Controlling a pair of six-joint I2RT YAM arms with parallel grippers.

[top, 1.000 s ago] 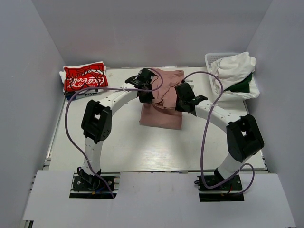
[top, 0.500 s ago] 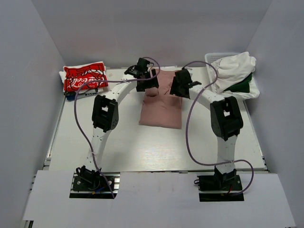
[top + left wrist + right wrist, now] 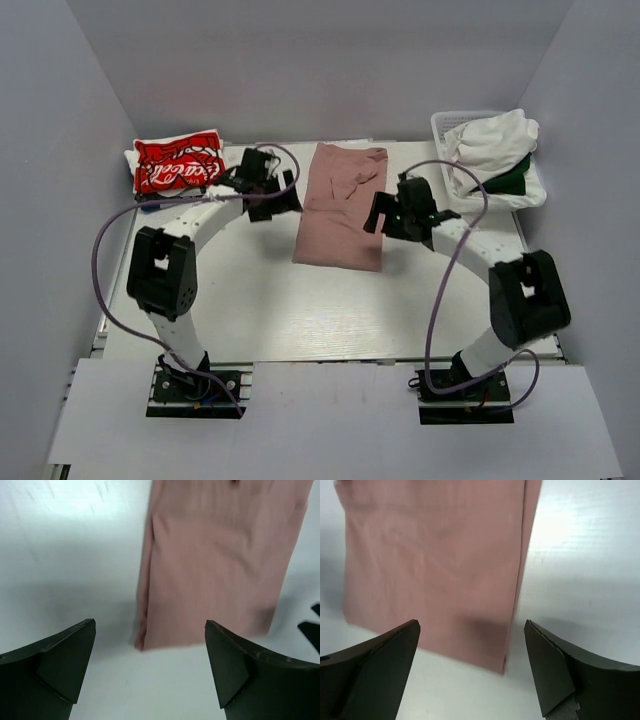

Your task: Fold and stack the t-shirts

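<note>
A dusty-pink t-shirt lies folded into a long strip in the middle of the table, also seen in the left wrist view and the right wrist view. My left gripper hovers just left of it, open and empty. My right gripper is off its right edge, also open and empty. A folded red t-shirt with white script rests on a stack at the back left. White t-shirts and a dark green one are heaped in the basket.
A white lattice basket stands at the back right corner. Grey walls close in the table on three sides. Purple cables loop from both arms over the table.
Both grippers opened, let go of the pink t-shirt and drew apart to its left and right. The shirt's upper half now lies spread flat toward the back.
</note>
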